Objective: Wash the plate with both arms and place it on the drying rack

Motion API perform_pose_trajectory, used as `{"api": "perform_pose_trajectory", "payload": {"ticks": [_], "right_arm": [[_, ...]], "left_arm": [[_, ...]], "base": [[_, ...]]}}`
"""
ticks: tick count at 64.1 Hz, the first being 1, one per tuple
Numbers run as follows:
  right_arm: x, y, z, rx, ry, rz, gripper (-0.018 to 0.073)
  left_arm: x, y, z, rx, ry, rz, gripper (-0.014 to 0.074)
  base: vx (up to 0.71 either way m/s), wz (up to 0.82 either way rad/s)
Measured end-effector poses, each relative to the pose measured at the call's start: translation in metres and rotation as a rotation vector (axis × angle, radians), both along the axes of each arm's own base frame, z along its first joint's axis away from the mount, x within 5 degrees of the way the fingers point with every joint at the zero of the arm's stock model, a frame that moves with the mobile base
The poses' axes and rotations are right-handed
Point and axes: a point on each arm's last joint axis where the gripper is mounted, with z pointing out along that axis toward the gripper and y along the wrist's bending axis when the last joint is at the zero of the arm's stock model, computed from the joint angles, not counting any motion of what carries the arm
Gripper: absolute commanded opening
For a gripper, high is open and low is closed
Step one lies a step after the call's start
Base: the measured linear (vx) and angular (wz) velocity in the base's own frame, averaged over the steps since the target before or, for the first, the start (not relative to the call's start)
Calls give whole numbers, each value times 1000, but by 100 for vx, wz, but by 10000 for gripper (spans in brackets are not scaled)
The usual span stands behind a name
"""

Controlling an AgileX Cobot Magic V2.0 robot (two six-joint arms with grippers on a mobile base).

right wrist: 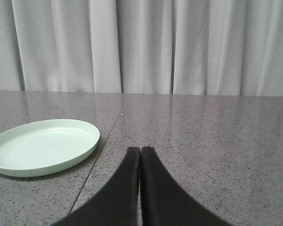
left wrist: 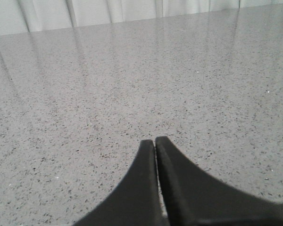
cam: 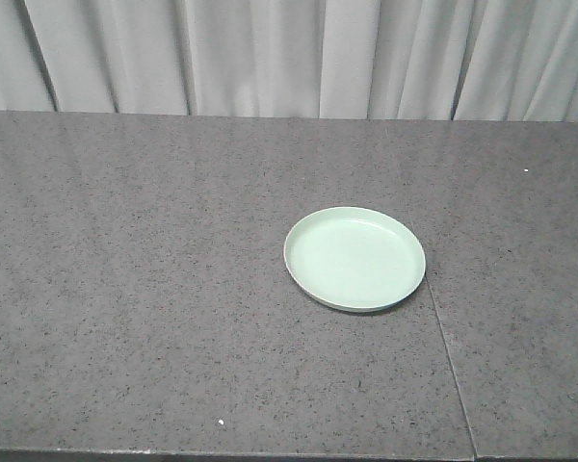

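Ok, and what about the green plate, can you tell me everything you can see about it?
The plate is round, shallow and pale mint green, plain with no pattern, with a low raised rim all round. It looks smooth, maybe plastic, but I cannot be sure. It is empty and looks clean. It lies flat, right way up, on the speckled grey counter, close beside a thin seam in it. Only the counter touches it.

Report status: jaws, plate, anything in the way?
Left gripper and right gripper: jaws shut, empty. Plate flat on counter, ahead-left of right gripper. Drying rack not in view. Nothing in the way.
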Motion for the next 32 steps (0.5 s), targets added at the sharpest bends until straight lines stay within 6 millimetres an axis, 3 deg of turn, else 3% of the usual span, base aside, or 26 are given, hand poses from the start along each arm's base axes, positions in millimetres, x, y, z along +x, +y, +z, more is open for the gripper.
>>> {"api": "perform_pose_trajectory", "payload": {"ticks": [32], "right_arm": [[0,0,0,0,0,0,-4]], "left_arm": [[0,0,0,0,0,0,-6]], "base": [[0,0]]}}
